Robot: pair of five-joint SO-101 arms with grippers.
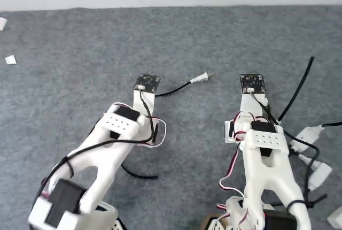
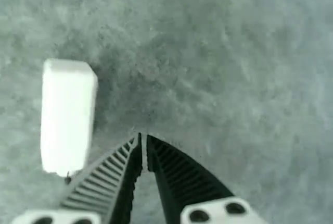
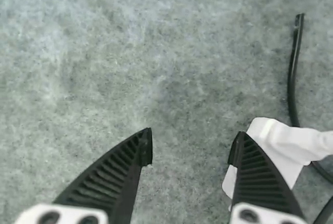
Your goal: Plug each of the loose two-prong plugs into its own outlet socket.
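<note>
A loose white plug (image 1: 200, 78) on a black cable lies on the grey carpet between the two arms. My left gripper (image 2: 141, 141) is shut with nothing in it, just above the carpet, and a white rectangular block (image 2: 67, 114) lies close beside one finger. My right gripper (image 3: 192, 148) is open over bare carpet. A white plug piece (image 3: 283, 143) lies just outside one of its fingers, partly hidden by it. More white plug or socket pieces (image 1: 309, 135) sit right of the right arm (image 1: 264, 144).
A thin black cable (image 3: 294, 67) runs past the right gripper, also seen as a black cable (image 1: 298, 88) in the high view. A black cable loop (image 1: 140, 175) lies beside the left arm (image 1: 117, 128). Small white scraps (image 1: 10, 59) lie far left.
</note>
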